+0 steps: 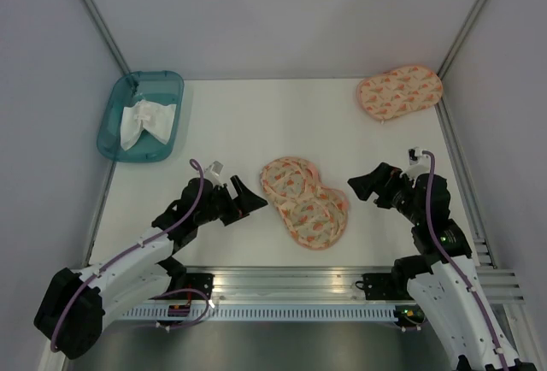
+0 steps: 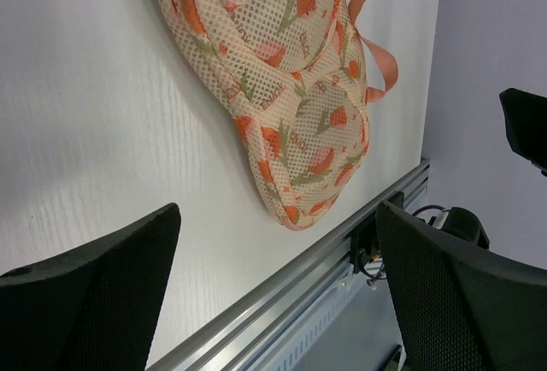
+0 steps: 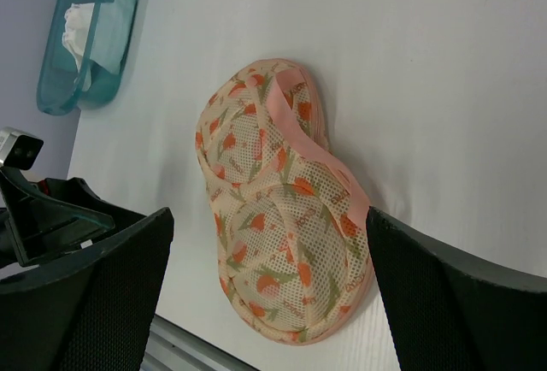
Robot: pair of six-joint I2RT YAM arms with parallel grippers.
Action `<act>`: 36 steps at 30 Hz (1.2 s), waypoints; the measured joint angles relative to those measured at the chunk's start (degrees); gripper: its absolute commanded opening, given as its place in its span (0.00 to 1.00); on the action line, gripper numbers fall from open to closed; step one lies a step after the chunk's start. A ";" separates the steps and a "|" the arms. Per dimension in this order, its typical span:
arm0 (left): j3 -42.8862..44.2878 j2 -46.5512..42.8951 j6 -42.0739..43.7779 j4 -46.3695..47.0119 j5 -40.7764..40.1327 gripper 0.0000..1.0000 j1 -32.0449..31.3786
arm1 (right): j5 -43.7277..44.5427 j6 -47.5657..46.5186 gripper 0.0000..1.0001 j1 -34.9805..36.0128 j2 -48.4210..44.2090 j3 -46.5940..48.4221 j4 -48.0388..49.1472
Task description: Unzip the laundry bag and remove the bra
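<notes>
The laundry bag (image 1: 305, 200) is a peach mesh pouch with orange tulip print. It lies closed on the white table between my two grippers. It also shows in the left wrist view (image 2: 286, 89) and in the right wrist view (image 3: 278, 234). My left gripper (image 1: 248, 197) is open and empty just left of the bag. My right gripper (image 1: 366, 186) is open and empty just right of it. Neither touches the bag. No black bra shows in any view.
A second peach printed pouch (image 1: 400, 91) lies at the far right corner. A teal tray (image 1: 111, 127) at the far left holds a white cloth (image 1: 144, 122). The aluminium rail (image 1: 291, 281) runs along the near table edge.
</notes>
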 measured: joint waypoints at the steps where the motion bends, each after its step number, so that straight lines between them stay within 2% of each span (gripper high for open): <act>1: 0.00 0.04 0.00 -0.07 -0.09 1.00 0.00 | -0.02 -0.13 0.98 0.00 0.00 0.00 -0.15; 5: 0.07 3.02 -0.07 2.10 0.48 1.00 0.00 | -0.44 -0.52 0.98 0.02 0.11 -0.02 -0.35; 11: 0.92 16.02 -1.99 10.69 2.58 0.99 0.00 | -0.42 -0.52 0.98 0.79 0.98 -0.79 -0.33; 19: 8.31 29.81 -4.81 16.79 2.99 0.97 0.00 | -0.17 -0.52 0.98 2.16 1.36 -1.07 -0.33; 28: 17.66 45.48 -7.08 20.15 4.09 0.85 -0.04 | 0.66 -0.55 0.98 3.04 1.73 -1.07 -0.37; 30: 18.21 47.19 -7.93 21.92 4.55 0.74 -0.02 | 0.90 -0.57 0.98 3.17 1.73 -1.07 -0.37; 31: 18.32 47.65 -8.15 22.47 4.55 0.65 -0.02 | 1.01 -0.57 0.98 3.23 1.73 -1.07 -0.37; 32: 18.32 48.39 -8.50 23.12 4.55 0.50 -0.04 | 1.09 -0.57 0.98 3.28 1.73 -1.07 -0.37; 34: 18.32 50.34 -8.94 24.11 4.52 0.37 -0.02 | 1.14 -0.55 0.98 3.28 1.73 -1.07 -0.37; 35: 18.32 51.36 -9.09 25.00 4.83 0.26 0.02 | 1.14 -0.55 0.98 3.32 1.73 -1.07 -0.35; 36: 18.36 52.26 -9.27 26.10 4.87 0.20 0.00 | 1.14 -0.55 0.98 3.34 1.73 -1.07 -0.33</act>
